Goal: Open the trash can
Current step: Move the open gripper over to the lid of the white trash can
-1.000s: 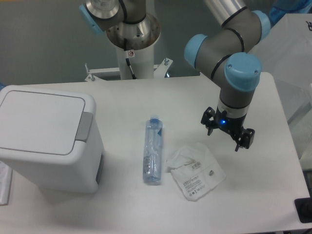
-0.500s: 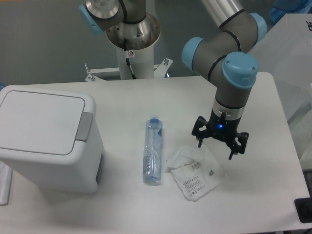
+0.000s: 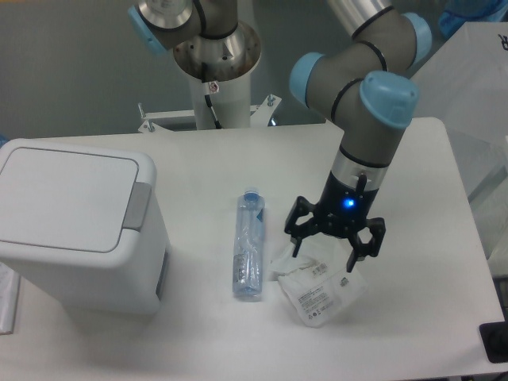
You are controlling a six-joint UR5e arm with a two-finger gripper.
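Camera view: trash can point(image 3: 79, 226) sits at frame left, lid shut, grey push tab point(image 3: 136, 206) facing right. End effector point(image 3: 335, 238) — fingers spread, empty — hangs well right, beyond the bottle point(image 3: 248, 244).

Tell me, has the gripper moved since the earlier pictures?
Yes. The gripper has shifted left, toward the water bottle, and now hangs open over the white packet. The trash can remains closed.

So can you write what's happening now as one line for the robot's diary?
gripper: open, above packet | bin: lid shut, untouched | bottle: lying on table | task: not done
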